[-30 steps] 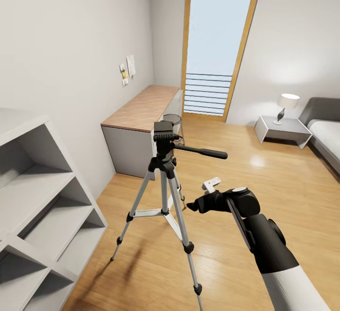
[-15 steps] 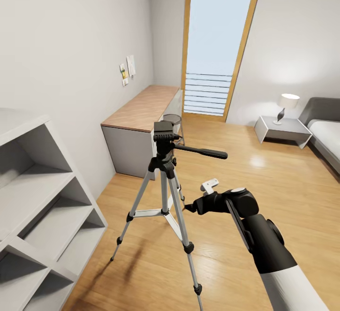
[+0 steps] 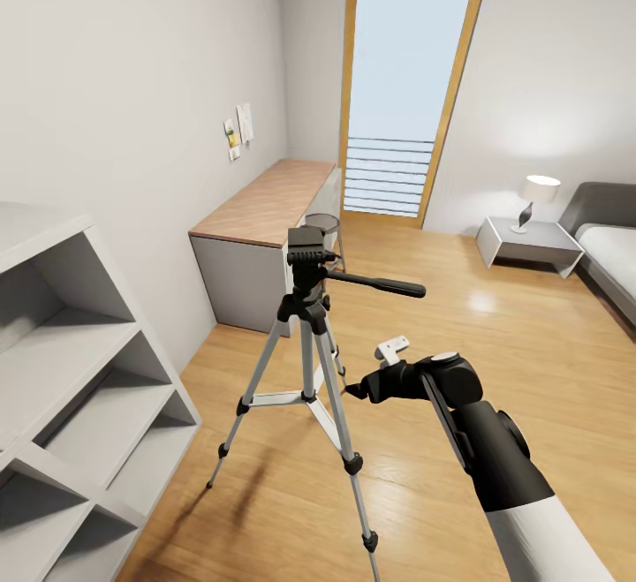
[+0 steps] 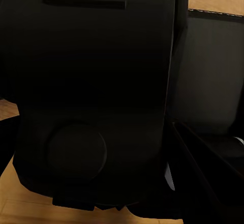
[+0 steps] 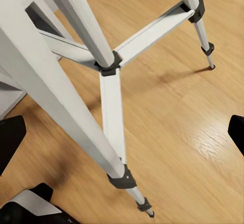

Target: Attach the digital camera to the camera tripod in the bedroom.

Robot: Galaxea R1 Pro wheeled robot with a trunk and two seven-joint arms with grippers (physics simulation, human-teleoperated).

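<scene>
The camera tripod [image 3: 306,361] stands on the wood floor in the middle of the head view, silver legs spread and black pan handle [image 3: 375,283] pointing right. On its head sits a small black mounting plate with no camera on it. My right gripper [image 3: 349,389] hovers at mid-leg height just right of the tripod, fingers aimed at it. In the right wrist view that gripper [image 5: 122,137] is open with nothing held, and the tripod's legs and brace [image 5: 109,63] lie close ahead. The left wrist view is dark.
A grey cube shelf [image 3: 79,388] stands at the left and a wood-topped desk [image 3: 265,202] behind the tripod. A tall wood-framed window [image 3: 406,79] is at the back. A nightstand with a lamp [image 3: 530,238] and a bed [image 3: 614,255] are at the right.
My right gripper has crept a little left and down toward the tripod leg. The tripod and the rest of the room have not moved.
</scene>
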